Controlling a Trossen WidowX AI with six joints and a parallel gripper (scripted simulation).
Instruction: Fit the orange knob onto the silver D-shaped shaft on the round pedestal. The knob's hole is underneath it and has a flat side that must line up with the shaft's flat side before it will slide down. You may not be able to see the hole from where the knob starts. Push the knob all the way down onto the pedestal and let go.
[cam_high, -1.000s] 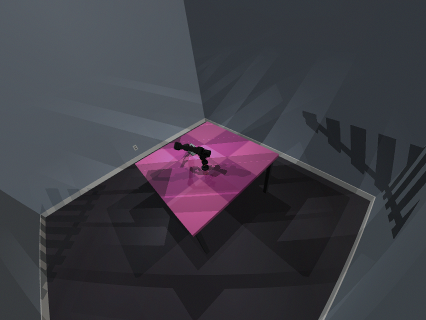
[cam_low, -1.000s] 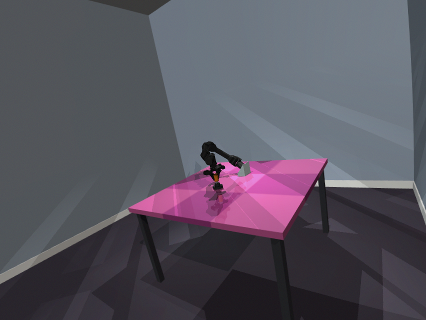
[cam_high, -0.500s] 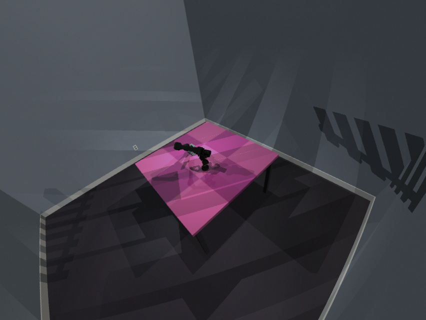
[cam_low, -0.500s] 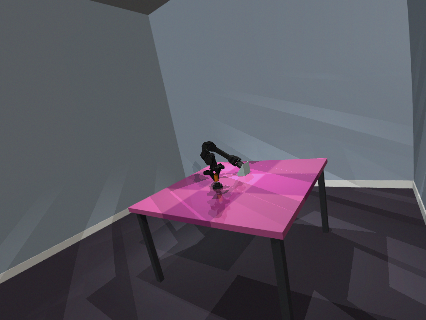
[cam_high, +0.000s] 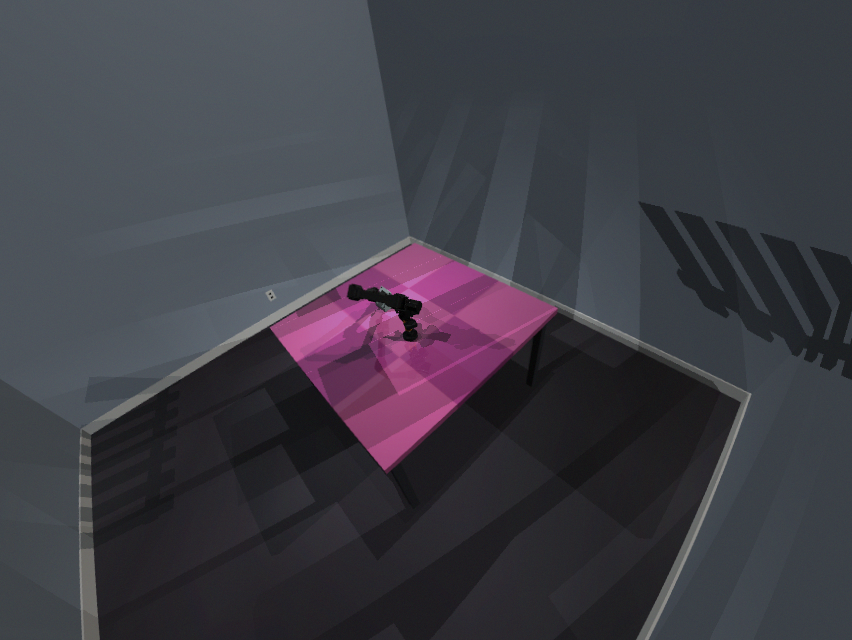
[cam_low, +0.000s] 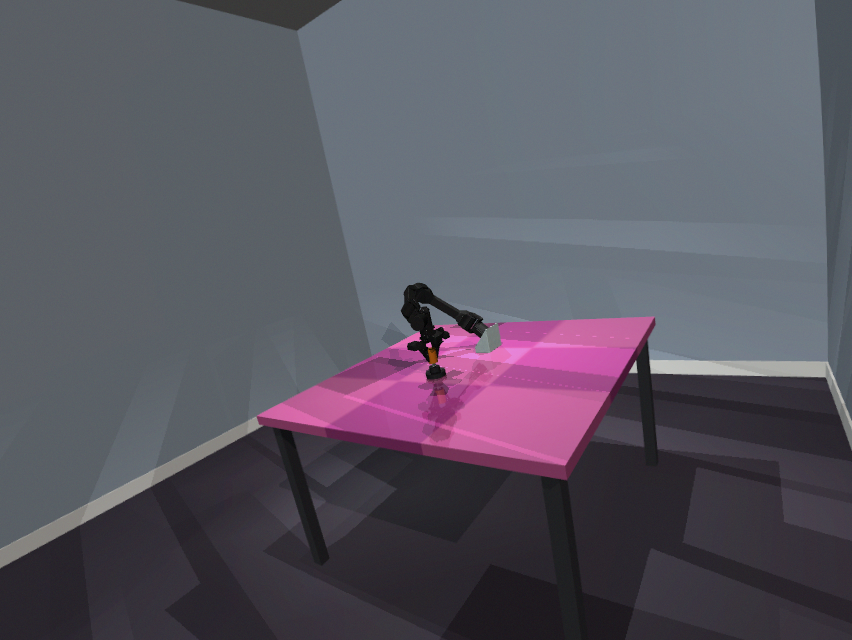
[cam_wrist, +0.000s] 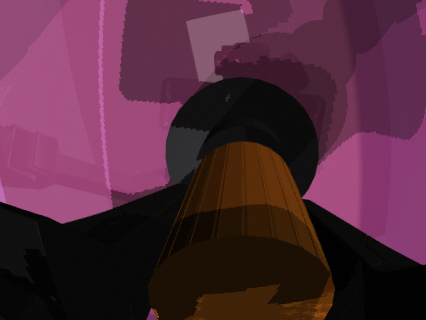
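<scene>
The orange knob (cam_low: 433, 355) (cam_wrist: 245, 185) is ribbed and upright. My gripper (cam_low: 432, 354) (cam_wrist: 242, 204) points down and is shut on it, one finger on each side. The round black pedestal (cam_low: 435, 374) (cam_wrist: 225, 102) (cam_high: 410, 336) stands on the table directly below the knob. In the exterior view the knob's lower end is very close above the pedestal's raised middle; I cannot tell if they touch. The silver shaft, the knob's hole and both flat sides are hidden. In the top view the knob cannot be made out.
The pink table (cam_high: 413, 413) (cam_low: 509, 420) carries the arm (cam_high: 377, 296) (cam_low: 446, 307), which reaches over from a pale grey wedge-shaped block (cam_low: 489, 339) at its base. Shadows and reflections cross the table top. Walls stand behind the table.
</scene>
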